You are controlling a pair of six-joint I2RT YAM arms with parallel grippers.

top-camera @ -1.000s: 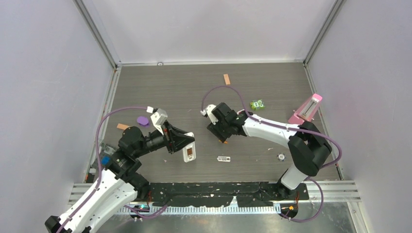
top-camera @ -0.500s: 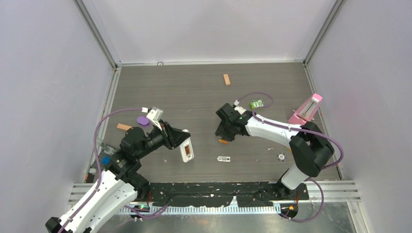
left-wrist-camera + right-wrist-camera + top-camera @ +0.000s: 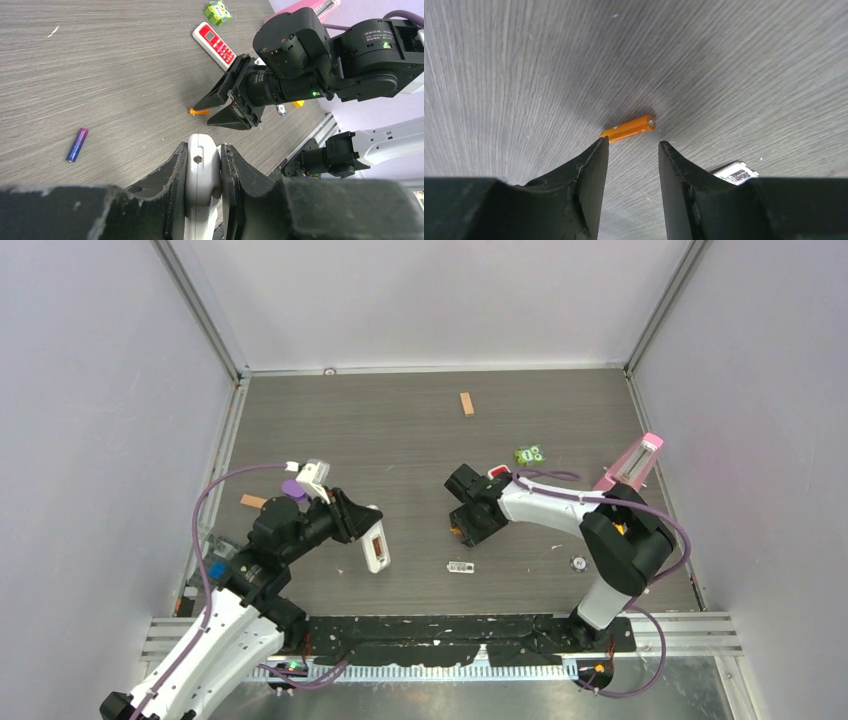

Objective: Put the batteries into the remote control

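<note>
Left fingers [image 3: 167,200] clamped on white remote [image 3: 202,172] | compartment [image 3: 378,546] open | right fingers [image 3: 586,180] parted above orange battery [image 3: 629,128]

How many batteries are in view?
2. The orange battery lies on the table just ahead of the open right pincer; the blue-purple battery lies apart on the table. Others may be hidden.

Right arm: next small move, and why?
Probably ease the right gripper down and slightly forward until the orange battery sits between its open fingers. The battery lies flat on the table just beyond the fingertips, ungrasped, while the left gripper holds the remote control ready.
</note>
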